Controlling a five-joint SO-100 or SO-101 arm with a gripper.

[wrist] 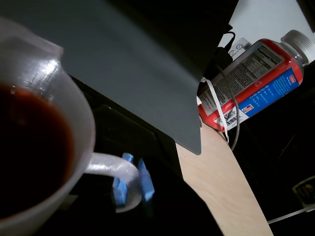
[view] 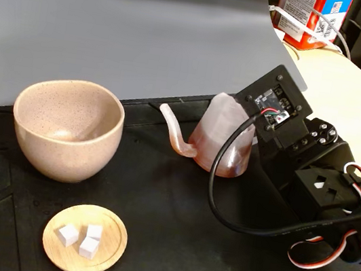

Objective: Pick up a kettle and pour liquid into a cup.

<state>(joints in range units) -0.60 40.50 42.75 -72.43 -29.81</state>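
Gripper (wrist: 132,183) on kettle (view: 224,142) handle
Blue fingers (wrist: 145,181) pinch the loop — kettle upright on mat (view: 170,244), cup (view: 68,128) well apart.

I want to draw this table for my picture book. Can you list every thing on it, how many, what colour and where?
kettle: one, see-through pinkish white, middle of the black mat, spout toward the cup
liquid: dark red, inside the kettle
cup: one, speckled beige-pink, left on the mat
wooden dish: one, light brown, front of the mat
white cubes: three, on the dish
black mat: one, under everything
grey sheet: one, behind the mat
red bottle: one, red with blue label, standing far back
gripper: one, blue pads at the kettle's handle loop, black arm on the right of the fixed view
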